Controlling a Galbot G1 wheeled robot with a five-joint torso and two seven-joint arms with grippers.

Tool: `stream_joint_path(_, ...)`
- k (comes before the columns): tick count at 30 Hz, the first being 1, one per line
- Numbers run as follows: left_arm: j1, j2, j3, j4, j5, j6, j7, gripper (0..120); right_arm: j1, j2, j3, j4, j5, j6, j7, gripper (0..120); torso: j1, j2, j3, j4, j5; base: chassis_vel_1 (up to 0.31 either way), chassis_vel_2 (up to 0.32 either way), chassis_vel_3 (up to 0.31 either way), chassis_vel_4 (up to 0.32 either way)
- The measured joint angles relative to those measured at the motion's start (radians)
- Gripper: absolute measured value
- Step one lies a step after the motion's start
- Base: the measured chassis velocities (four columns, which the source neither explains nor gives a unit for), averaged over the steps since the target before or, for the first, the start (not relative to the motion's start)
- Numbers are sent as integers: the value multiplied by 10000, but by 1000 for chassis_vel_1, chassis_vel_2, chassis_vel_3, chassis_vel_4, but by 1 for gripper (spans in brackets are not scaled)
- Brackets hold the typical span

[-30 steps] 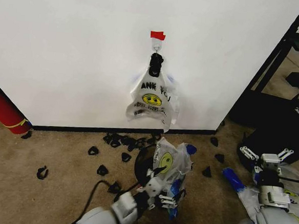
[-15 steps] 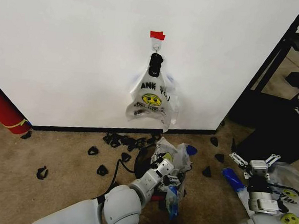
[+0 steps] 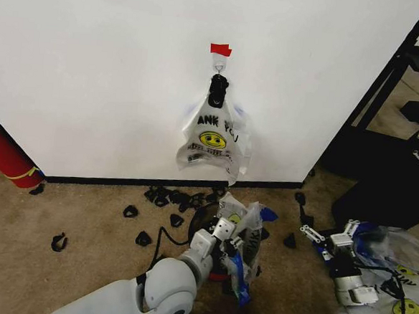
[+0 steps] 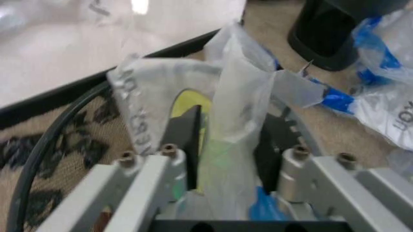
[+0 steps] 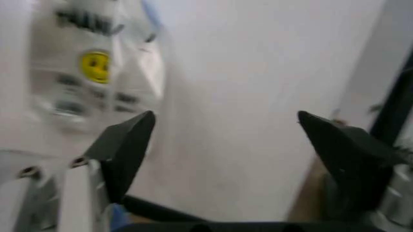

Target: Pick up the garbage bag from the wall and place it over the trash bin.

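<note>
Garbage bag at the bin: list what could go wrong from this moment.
1. The left gripper is still closing on the garbage bag, so the thin plastic may slip out or tear.
2. The bag sits bunched at the trash bin rather than spread over it, so it may collapse inside.
3. The open right gripper hangs clear and gives no support.

Left pincer (image 3: 227,239) reaches forward, still closing; right pincer (image 3: 328,236) hovers, spread wide.
</note>
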Motion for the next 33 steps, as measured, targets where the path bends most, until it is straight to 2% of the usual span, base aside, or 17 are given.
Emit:
stream_joint_path(2,49,-4,-51,9,-35,-27,-8,22,-10,-40,-27,0,192,-73,-155,81,0,0,0,0,0,0,0,0,0)
stream_joint_path(3,108,-14,-118,21,-79,-60,-18,13,-26,-88,-68,1,443,-176,-337,74,0,0,0,0,-1,0,0,0,0)
stream_joint_path(6,325,-68,-355,54,-172,-161,-46,1,-79,-275,-275,12,1330,-621,-790,57,0,0,0,-1,0,0,0,0,0)
stream_joint_path(7,425,-97,-463,70,-191,-203,-53,0,-104,-387,-407,15,1736,-837,-959,52,0,0,0,1,0,0,0,0,0)
stream_joint_path(9,518,-130,-566,76,-198,-236,-59,0,-130,-481,-509,22,2106,-1054,-1121,49,0,0,0,-1,1,0,0,0,0)
stream_joint_path(11,962,-335,-1072,83,-201,-337,-115,0,-334,-875,-939,133,3650,-2193,-1857,37,0,0,0,-1,1,0,0,0,0)
stream_joint_path(14,1333,-604,-1545,83,-250,-370,-191,0,-401,-1160,-1248,345,4724,-3292,-2081,24,0,0,0,0,0,0,0,0,0)
stream_joint_path(15,1333,-604,-1545,83,-250,-370,-191,0,-401,-1160,-1248,345,4724,-3292,-2081,24,0,0,0,0,0,0,0,0,0)
stream_joint_path(16,1500,-784,-1786,84,-308,-379,-254,0,-369,-1267,-1352,458,5194,-3973,-2132,21,0,0,0,0,0,0,0,0,0)
stream_joint_path(18,1664,-1007,-2011,113,-427,-383,-323,0,-246,-1359,-1491,610,5709,-4985,-2087,12,0,0,0,-2,-1,0,0,0,0)
stream_joint_path(19,1816,-1090,-2134,120,-429,-397,-329,0,-54,-1415,-1629,706,5924,-5722,-1820,8,0,0,0,-1,1,0,0,0,0)
stream_joint_path(21,2023,-1127,-2272,117,-392,-414,-327,0,152,-1480,-1878,855,6308,-6547,-1271,0,0,0,0,0,0,0,0,0,0)
stream_joint_path(22,2023,-1127,-2272,117,-392,-414,-327,0,152,-1480,-1878,855,6308,-6547,-1271,0,0,0,0,0,0,0,0,0,0)
stream_joint_path(27,2397,-1053,-2528,-48,-241,-435,-251,0,459,-1545,-2149,1433,6962,-8302,431,0,0,0,0,0,0,0,0,0,0)
stream_joint_path(33,2684,-937,-2669,-217,-90,-437,-109,0,393,-1553,-1778,1937,6927,-8646,657,0,0,0,0,-1,-1,0,0,0,0)
